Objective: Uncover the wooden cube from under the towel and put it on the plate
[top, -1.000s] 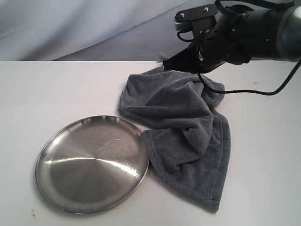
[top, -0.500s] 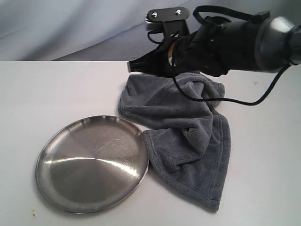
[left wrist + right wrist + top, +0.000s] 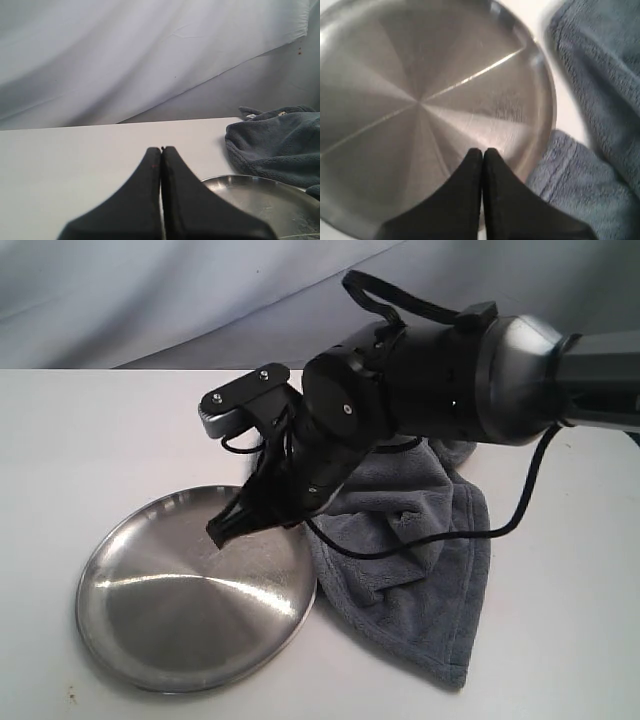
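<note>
- The right claw (image 3: 222,532) is pressed shut with nothing between its fingers. Its tip hangs over the far right part of the plate (image 3: 180,610).
- The left claw (image 3: 161,148) is also closed and empty, and it is outside the exterior view.
- The wooden cube shows in no view, and the right arm hides the far part of the towel (image 3: 420,580).
- The plate holds nothing.
- The towel lies crumpled against the plate's right rim, with bare table (image 3: 100,430) to the left and far side.

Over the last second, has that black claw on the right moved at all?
Yes. The right gripper has swung from the towel's far edge toward the camera and leftward; it now sits over the plate, which stayed put.
</note>
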`<state>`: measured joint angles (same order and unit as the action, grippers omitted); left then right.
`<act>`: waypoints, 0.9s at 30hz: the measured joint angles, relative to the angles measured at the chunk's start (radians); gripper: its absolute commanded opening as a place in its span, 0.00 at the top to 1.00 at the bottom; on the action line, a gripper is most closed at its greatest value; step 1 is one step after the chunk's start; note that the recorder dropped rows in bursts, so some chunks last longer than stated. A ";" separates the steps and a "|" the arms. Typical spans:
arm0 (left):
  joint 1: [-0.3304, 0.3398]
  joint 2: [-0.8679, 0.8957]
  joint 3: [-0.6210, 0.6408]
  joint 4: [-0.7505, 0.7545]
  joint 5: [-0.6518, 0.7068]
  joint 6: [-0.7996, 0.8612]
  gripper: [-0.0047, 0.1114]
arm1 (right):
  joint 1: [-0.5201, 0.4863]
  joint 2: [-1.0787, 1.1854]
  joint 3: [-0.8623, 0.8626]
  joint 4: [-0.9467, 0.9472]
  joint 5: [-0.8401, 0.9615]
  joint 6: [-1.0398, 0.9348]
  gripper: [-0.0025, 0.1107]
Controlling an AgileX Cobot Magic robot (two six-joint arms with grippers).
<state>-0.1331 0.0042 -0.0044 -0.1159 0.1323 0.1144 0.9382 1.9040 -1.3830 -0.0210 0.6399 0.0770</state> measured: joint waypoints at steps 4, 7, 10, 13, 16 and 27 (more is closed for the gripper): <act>0.000 0.000 0.000 0.000 0.000 0.000 0.96 | 0.000 -0.006 0.000 0.014 0.180 -0.038 0.98; 0.000 0.000 0.000 0.000 0.000 0.000 0.96 | 0.002 -0.015 0.000 -0.044 0.255 0.035 0.98; 0.000 0.000 0.000 0.000 0.000 0.000 0.96 | 0.002 -0.031 0.003 -0.189 0.306 0.221 0.98; 0.000 0.000 0.000 0.000 0.000 0.000 0.96 | -0.004 -0.042 0.018 -0.275 0.318 0.365 0.98; 0.000 0.000 0.000 0.000 0.000 0.000 0.96 | -0.016 -0.051 0.043 -0.294 0.292 0.450 0.98; 0.000 0.000 0.000 0.000 0.000 0.000 0.96 | -0.020 -0.087 0.093 -0.321 0.087 0.640 0.98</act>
<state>-0.1331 0.0042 -0.0044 -0.1159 0.1323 0.1144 0.9181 1.8166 -1.2896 -0.3423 0.7272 0.7171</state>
